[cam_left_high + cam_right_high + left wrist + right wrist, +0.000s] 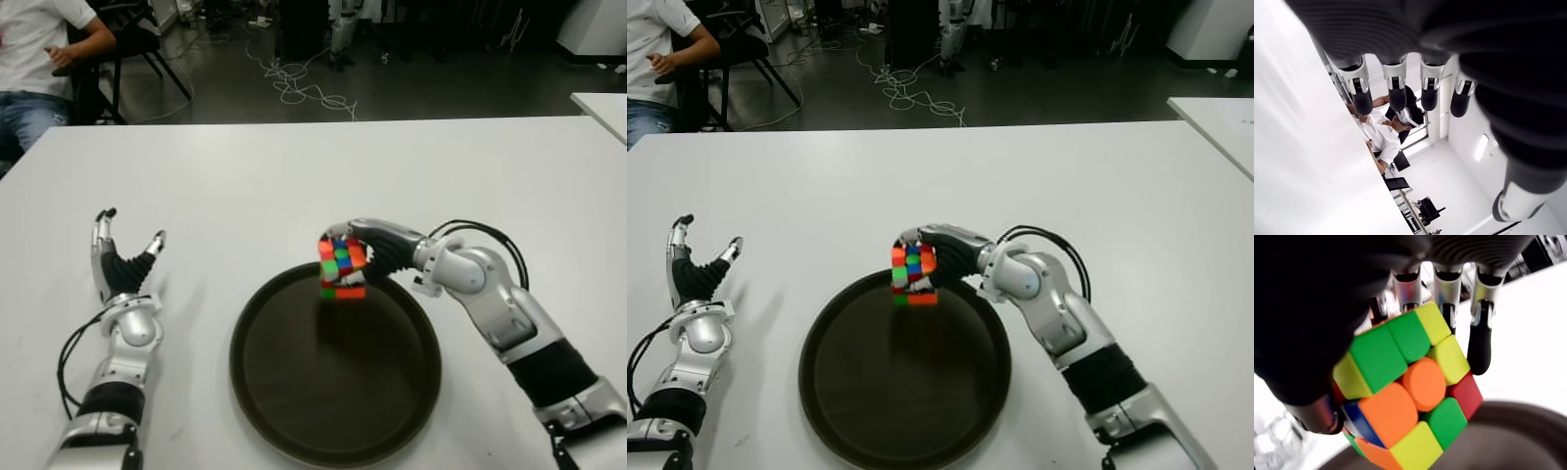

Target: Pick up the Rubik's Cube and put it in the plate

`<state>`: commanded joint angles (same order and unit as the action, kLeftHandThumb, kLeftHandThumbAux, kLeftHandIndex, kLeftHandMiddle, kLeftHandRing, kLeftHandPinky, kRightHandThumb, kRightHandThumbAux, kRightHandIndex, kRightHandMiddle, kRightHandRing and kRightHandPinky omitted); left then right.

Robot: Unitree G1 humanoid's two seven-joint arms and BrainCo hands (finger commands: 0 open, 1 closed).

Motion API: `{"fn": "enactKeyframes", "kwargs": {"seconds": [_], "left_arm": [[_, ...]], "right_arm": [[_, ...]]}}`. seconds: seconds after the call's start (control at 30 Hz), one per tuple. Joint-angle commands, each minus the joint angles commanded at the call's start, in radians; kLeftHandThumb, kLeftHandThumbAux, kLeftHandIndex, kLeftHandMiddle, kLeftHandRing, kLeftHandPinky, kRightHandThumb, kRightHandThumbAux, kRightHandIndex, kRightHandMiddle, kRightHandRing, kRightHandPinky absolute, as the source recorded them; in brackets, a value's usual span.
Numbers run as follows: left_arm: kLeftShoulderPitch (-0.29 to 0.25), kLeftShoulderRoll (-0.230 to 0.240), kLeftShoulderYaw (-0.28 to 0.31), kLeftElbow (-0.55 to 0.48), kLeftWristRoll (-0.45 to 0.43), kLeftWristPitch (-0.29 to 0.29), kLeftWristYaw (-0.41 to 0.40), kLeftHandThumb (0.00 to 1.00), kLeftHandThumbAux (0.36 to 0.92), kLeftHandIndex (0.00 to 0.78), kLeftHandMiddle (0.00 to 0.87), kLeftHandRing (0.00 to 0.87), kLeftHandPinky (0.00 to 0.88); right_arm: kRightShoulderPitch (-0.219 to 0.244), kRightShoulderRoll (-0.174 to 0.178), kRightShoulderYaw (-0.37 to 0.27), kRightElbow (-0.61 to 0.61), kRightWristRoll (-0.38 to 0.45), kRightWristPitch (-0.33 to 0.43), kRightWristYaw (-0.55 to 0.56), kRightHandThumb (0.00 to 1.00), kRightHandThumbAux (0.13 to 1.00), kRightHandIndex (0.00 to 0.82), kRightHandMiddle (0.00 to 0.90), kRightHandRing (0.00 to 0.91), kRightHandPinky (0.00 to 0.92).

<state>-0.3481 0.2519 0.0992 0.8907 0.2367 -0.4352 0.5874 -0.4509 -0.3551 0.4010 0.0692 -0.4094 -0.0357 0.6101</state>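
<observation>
My right hand [351, 257] is shut on the Rubik's Cube [341, 267], a multicoloured cube held just above the far rim of the dark round plate [333, 416]. Close up, the cube [1405, 391] shows green, orange and yellow tiles, with my fingers [1480, 340] wrapped over its far side and the plate's dark rim [1508, 431] below it. I cannot tell whether the cube touches the plate. My left hand [122, 257] shows at the left of the white table [294, 176], well to the left of the plate, fingers spread and upright, holding nothing.
A seated person [39, 59] is beyond the table's far left corner, next to a black chair [137, 44]. Cables [299, 83] lie on the floor behind the table. Another white table's corner [602, 103] shows at far right.
</observation>
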Motion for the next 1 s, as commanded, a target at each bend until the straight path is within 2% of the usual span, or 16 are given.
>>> {"fn": "enactKeyframes", "kwargs": {"seconds": [0.37, 0.53, 0.77, 1.0], "left_arm": [[0.002, 0.001, -0.003, -0.008, 0.007, 0.007, 0.0, 0.0, 0.677, 0.023, 0.031, 0.012, 0.009], [0.001, -0.002, 0.001, -0.008, -0.001, 0.005, -0.004, 0.0, 0.677, 0.018, 0.046, 0.032, 0.034], [-0.001, -0.003, 0.003, -0.005, -0.004, 0.001, -0.004, 0.0, 0.644, 0.022, 0.057, 0.037, 0.034], [-0.001, 0.003, -0.001, 0.005, 0.001, -0.004, -0.007, 0.0, 0.652, 0.02, 0.037, 0.016, 0.014]], "right_arm": [[-0.003, -0.004, -0.017, 0.012, 0.068, -0.029, 0.046, 0.682, 0.734, 0.436, 0.817, 0.828, 0.82], [-0.022, -0.018, -0.016, 0.007, 0.095, -0.013, 0.102, 0.684, 0.733, 0.436, 0.83, 0.841, 0.844], [-0.052, -0.04, -0.005, 0.04, 0.133, -0.022, 0.187, 0.684, 0.734, 0.436, 0.826, 0.84, 0.831], [-0.072, -0.047, 0.002, 0.092, 0.16, -0.067, 0.24, 0.684, 0.734, 0.436, 0.825, 0.836, 0.823]]}}
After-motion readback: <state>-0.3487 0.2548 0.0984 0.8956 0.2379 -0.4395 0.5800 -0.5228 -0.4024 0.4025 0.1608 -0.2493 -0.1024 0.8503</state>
